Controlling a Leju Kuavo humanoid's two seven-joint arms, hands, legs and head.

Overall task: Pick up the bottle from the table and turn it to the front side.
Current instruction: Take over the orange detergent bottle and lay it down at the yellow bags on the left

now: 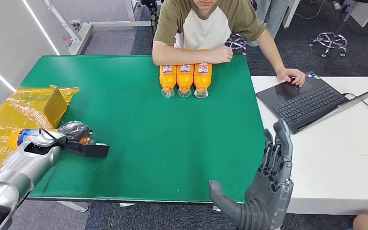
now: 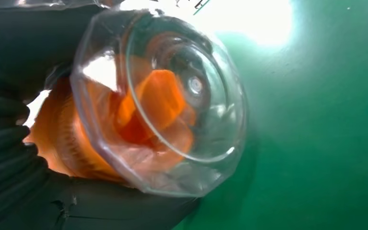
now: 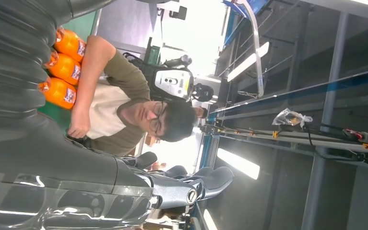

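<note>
My right hand point(image 1: 268, 189) hovers with fingers spread and nothing in them, over the table's near edge. My left hand point(image 1: 74, 132) wraps the orange bottle point(image 2: 158, 103) at the green table point(image 1: 172, 143)'s left side; a loose grip could let it roll mid-turn. Beyond, three bottles point(image 1: 184, 79) line up before the person point(image 1: 206, 28).

The green table point(image 1: 138, 139) carries three orange bottles point(image 1: 184, 79) lying side by side at its far edge, touching one another, clear caps facing the near edge. A yellow wrapped box point(image 1: 23, 112) sits on its left edge. The white desk point(image 1: 335, 158) beside its right edge bears an open laptop point(image 1: 306, 101).
</note>
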